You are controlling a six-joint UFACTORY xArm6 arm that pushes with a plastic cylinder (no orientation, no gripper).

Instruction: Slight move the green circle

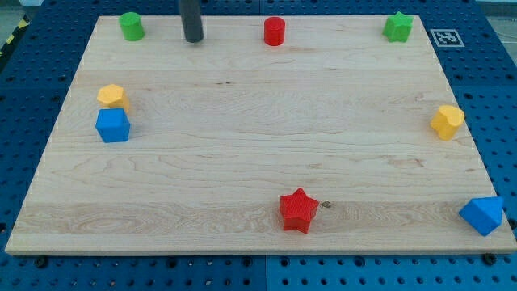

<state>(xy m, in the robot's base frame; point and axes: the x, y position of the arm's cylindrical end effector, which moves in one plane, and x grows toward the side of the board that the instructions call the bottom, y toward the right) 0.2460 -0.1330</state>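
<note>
The green circle (132, 26) stands near the board's top left corner. My tip (193, 39) is the lower end of a dark rod coming down from the view's top. It rests on the board to the right of the green circle, a clear gap apart from it. A red circle (275, 31) stands further right along the top edge.
A green star (397, 27) is at the top right. A yellow block (113, 97) and a blue cube (112, 125) sit at the left edge. A yellow block (447, 121) is at the right edge. A red star (298, 210) is at the bottom centre, a blue block (483, 215) at the bottom right. The wooden board (258, 145) lies on a blue pegboard.
</note>
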